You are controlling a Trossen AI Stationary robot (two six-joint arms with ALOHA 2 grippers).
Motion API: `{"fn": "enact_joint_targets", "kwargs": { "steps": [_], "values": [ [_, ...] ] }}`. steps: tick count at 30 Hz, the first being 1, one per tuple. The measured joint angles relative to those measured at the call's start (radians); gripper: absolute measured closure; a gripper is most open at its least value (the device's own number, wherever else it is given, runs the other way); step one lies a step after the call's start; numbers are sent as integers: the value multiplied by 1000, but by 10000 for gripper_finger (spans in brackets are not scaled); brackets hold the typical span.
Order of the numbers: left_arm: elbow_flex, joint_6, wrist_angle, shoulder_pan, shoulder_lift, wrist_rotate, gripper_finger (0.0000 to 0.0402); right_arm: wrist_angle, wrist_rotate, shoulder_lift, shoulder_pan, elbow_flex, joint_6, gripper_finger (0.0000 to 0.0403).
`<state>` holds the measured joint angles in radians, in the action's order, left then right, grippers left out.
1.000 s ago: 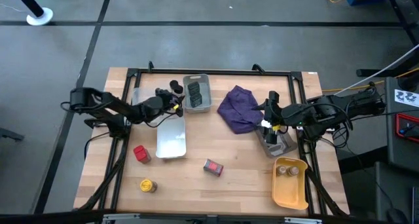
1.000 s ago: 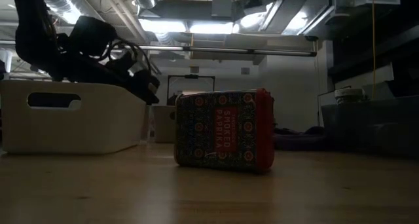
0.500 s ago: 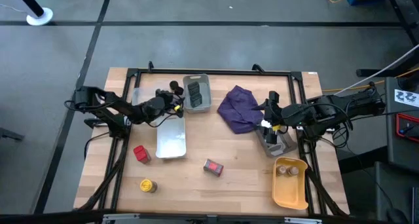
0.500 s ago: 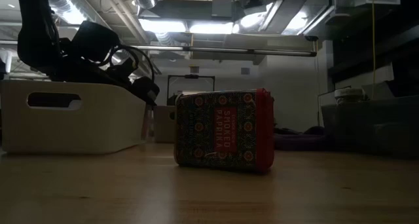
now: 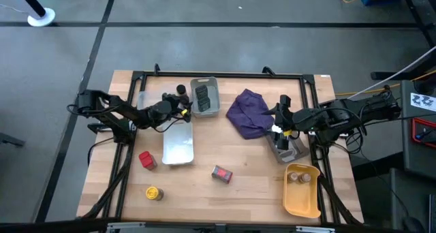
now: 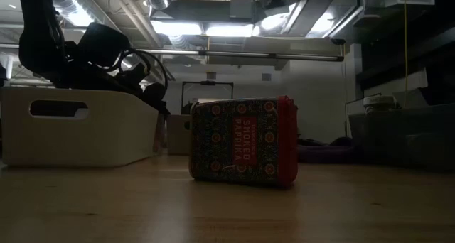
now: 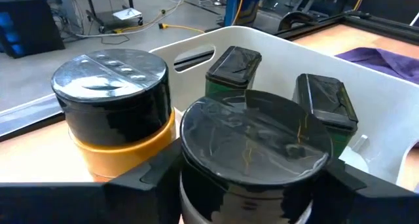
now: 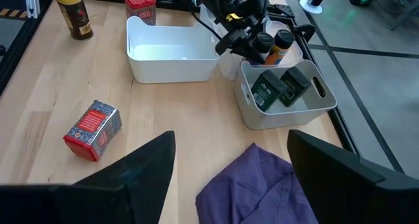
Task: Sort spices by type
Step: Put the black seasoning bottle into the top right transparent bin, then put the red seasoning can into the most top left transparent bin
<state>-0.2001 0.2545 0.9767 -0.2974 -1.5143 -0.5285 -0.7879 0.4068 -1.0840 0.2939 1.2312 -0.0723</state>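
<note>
Left gripper (image 5: 178, 105) near desk's far edge, fingers loosened around black-capped jar (image 7: 255, 160), beside second black-capped jar (image 7: 116, 111); right gripper (image 5: 278, 118) spread wide, empty.

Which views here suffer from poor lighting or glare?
Low view: dim and backlit by ceiling lights, though the smoked paprika tin label reads. Left wrist view: reflections streak the black jar lids. High view: evenly lit.

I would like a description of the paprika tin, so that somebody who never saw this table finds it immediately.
Start from the white tray near the middle of the wooden table, then look toward the table's front edge and the yellow tray. The paprika tin lies alone on bare wood there. It is a red, patterned, boxy tin lying on its side, unlike the round yellow-capped jar.
</note>
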Motion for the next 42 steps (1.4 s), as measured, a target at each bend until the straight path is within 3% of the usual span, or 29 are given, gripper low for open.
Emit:
{"fn": "enact_joint_targets", "kwargs": {
  "steps": [18,34,42],
  "values": [
    [0,65,-72,16,33,38,183,-1,-27,0,0,0,0,109],
    [0,140,-392,15,294,53,183,-2,-27,0,0,0,-1,109],
    [0,143,-422,15,351,55,183,-2,-27,0,0,0,-1,109]
  ]
}}
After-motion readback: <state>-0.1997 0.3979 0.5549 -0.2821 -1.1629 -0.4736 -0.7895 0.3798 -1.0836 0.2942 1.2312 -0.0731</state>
